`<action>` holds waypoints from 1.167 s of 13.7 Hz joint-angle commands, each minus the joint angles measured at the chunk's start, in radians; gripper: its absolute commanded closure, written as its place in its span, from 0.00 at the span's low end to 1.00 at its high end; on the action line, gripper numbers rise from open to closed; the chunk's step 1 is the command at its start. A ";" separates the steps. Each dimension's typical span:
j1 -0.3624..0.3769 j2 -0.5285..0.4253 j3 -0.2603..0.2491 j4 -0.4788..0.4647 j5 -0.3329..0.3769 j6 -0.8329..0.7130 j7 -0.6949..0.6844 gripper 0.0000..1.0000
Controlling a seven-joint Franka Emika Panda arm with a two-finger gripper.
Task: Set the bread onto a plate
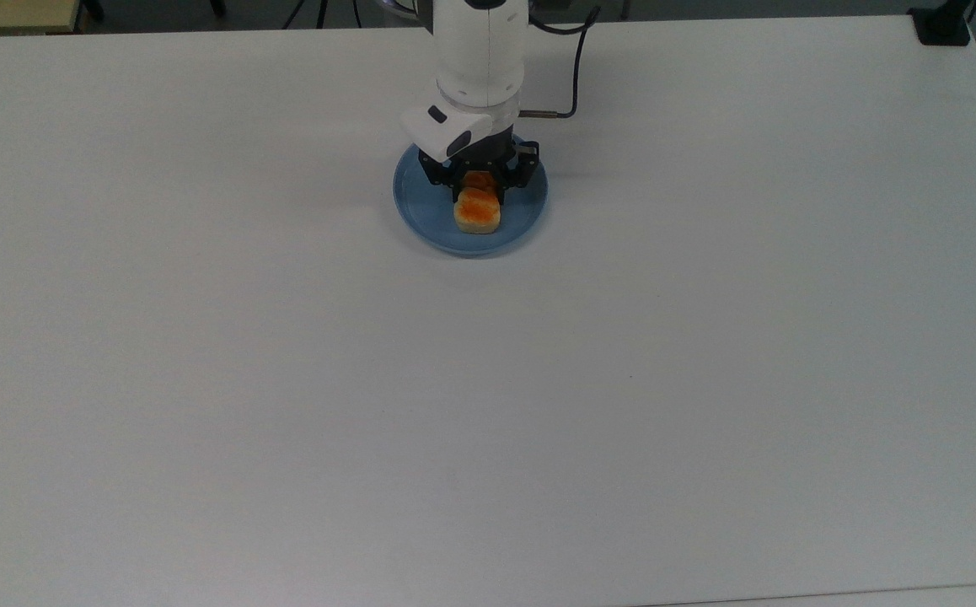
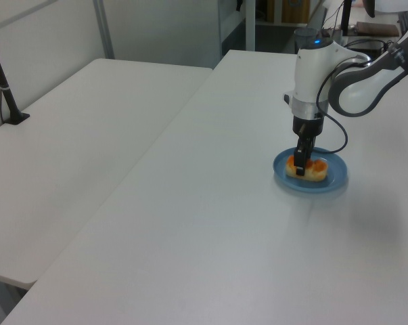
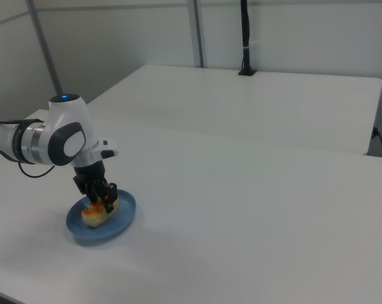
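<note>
The bread [image 1: 477, 211], an orange-topped loaf with pale sides, lies low inside the round blue plate [image 1: 420, 215], resting on it or just above it. My gripper [image 1: 479, 187] comes straight down over the loaf's far half, its black fingers shut on the bread. In the left view the bread [image 2: 314, 170] sits across the plate [image 2: 332, 183] with the gripper [image 2: 300, 166] clamped around its middle. The right view has the gripper [image 3: 102, 201] pressing the bread [image 3: 94, 215] down into the plate [image 3: 124, 215].
The white table [image 1: 488, 405] stretches wide and bare toward the top view's bottom. A cable [image 1: 568, 93] loops off the arm's wrist. A second white table [image 2: 75, 149] adjoins at the left view's left, with a black post [image 2: 2, 88] clamped to it.
</note>
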 commanded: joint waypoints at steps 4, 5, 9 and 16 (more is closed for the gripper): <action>0.005 -0.011 -0.009 0.033 0.001 -0.037 0.008 0.00; 0.004 -0.017 -0.009 0.068 0.001 -0.105 0.007 0.00; -0.004 -0.032 -0.013 0.241 -0.001 -0.342 0.002 0.00; -0.048 -0.034 -0.021 0.522 -0.004 -0.620 0.001 0.00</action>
